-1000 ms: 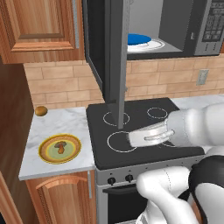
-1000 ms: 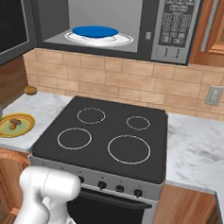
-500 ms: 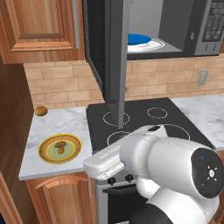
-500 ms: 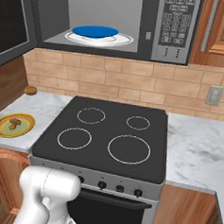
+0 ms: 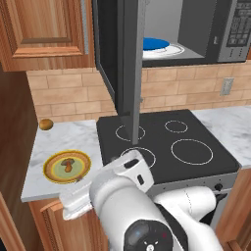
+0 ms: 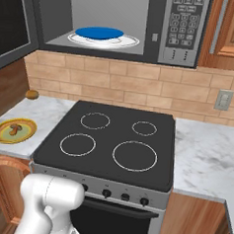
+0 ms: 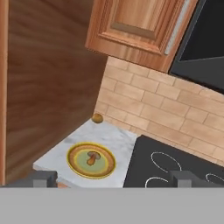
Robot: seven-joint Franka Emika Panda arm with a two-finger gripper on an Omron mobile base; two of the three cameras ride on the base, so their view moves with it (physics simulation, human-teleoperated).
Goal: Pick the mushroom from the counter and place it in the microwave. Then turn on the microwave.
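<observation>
The microwave (image 6: 115, 25) hangs at twelve o'clock above the stovetop (image 6: 112, 143), its door (image 5: 125, 73) swung wide open and a blue plate (image 6: 100, 33) lying on the white floor inside; the keypad (image 6: 183, 25) sits at its three o'clock side. The counter (image 5: 63, 142) stretches to the stovetop's nine o'clock. On it rests a yellow plate (image 5: 67, 166), and the mushroom (image 5: 68, 165) lies at that plate's centre, cap toward twelve o'clock in the hand view. A small golden-brown ball (image 5: 46, 124) sits against the brick wall at the plate's eleven o'clock, well apart from it. The gripper (image 7: 111, 178) hangs released and empty, fingertips (image 7: 43, 178) spread wide, the mushroom above and between them at eleven o'clock.
</observation>
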